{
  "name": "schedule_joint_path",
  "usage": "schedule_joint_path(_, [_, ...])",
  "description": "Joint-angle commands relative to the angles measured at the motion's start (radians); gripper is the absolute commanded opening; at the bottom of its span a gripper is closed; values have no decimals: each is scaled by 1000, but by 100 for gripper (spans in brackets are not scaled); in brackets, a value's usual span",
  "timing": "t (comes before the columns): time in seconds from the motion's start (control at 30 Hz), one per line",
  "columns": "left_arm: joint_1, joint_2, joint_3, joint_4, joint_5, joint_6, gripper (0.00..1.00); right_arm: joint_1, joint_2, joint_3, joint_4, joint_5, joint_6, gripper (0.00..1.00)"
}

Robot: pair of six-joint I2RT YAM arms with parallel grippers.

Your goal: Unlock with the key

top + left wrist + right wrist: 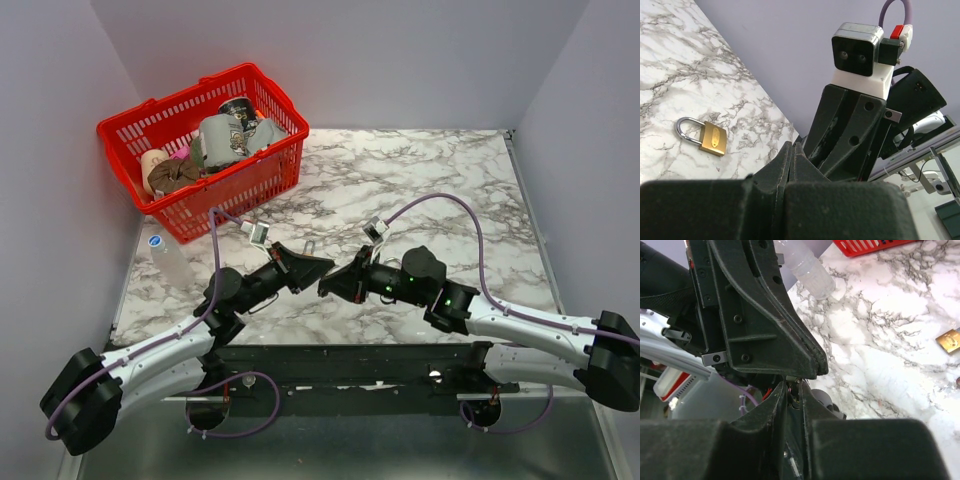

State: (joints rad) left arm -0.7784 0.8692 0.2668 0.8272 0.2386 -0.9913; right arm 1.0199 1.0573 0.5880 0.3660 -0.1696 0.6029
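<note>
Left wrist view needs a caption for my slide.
Shut left gripper faces the right gripper; brass padlock lies on marble table.

This looks like a robot test lab. Two robot arms (520,320) with purple cables (470,213) sit at the edge of a marble-look table (430,170). Plain pale walls (400,60) box it in on three sides.

Matt black plastic left hand (792,150); glossy brass padlock (713,139), polished steel shackle (683,124); smooth marbled table (675,60).
</note>
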Motion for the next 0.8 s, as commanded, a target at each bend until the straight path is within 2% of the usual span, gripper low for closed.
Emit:
schedule_joint_path(0.0, [2, -16, -18, 44, -10, 16, 0, 6, 3, 9, 14, 30, -3, 15])
schedule_joint_path(0.03, [2, -16, -20, 52, -4, 16, 0, 5, -3, 6, 20, 36, 0, 8])
schedule_joint_path(0.13, [2, -16, -24, 61, 8, 16, 0, 6, -16, -8, 31, 47, 12, 1])
schedule_joint_path(0.27, [2, -22, -15, 26, 34, 26, 1, 0, -36, -13, 21, 39, -15, 1])
schedule_joint_path(0.33, [2, -41, 12, -70, 33, 65, 19, -9, -43, -7, 8, 12, -25, 1])
schedule_joint_path(0.37, [2, -50, 26, -110, 28, 80, 45, -26, -49, -7, -13, 4, -28, 1])
schedule_joint_path(0.47, [4, -96, 86, -290, 4, 155, 86, -76, -63, -20, -48, -37, -37, 1])
schedule_joint_path(0.57, [11, -130, 147, -466, -28, 233, 97, -139, -91, -48, -74, -73, -52, 1])
schedule_joint_path(0.67, [37, -121, 230, -666, -50, 299, 99, -231, -114, -71, -104, -134, -58, 1])
schedule_joint_path(0.77, [102, -49, 314, -820, 7, 353, 99, -323, -147, -86, -121, -206, -72, 1])
